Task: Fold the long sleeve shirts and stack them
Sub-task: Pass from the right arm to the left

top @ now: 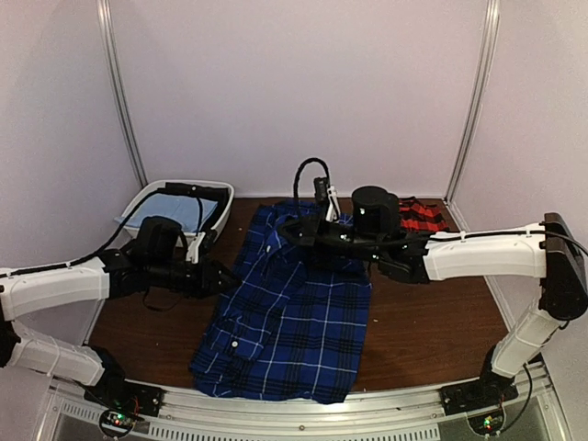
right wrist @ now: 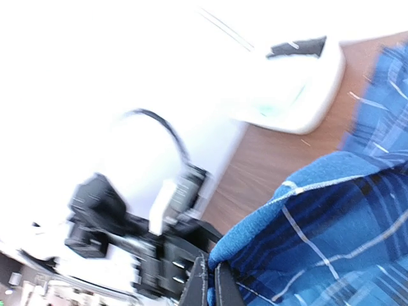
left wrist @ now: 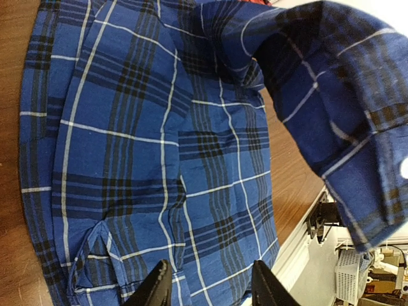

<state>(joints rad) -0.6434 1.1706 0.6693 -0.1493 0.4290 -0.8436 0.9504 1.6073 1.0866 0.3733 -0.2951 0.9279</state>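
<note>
Blue plaid shirt (top: 294,312) is spread flat mid-counter (top: 432,322). The red-and-black shirt (top: 423,217) is bunched at the far right corner, partly hidden by the R arm. R pincer (right wrist: 209,271) is clamped on a raised fold of the blue cloth. L pincer (left wrist: 210,268) is seen part-open over the shirt's left edge, nothing pinched. Flannel is judged light, soft, floppy, not slippery. It's best taken at hems/seams w/ both arms, else sag is expected.

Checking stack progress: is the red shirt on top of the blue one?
No, the red shirt lies bunched at the far right, and the blue shirt is spread in the middle with nothing red on it.
</note>
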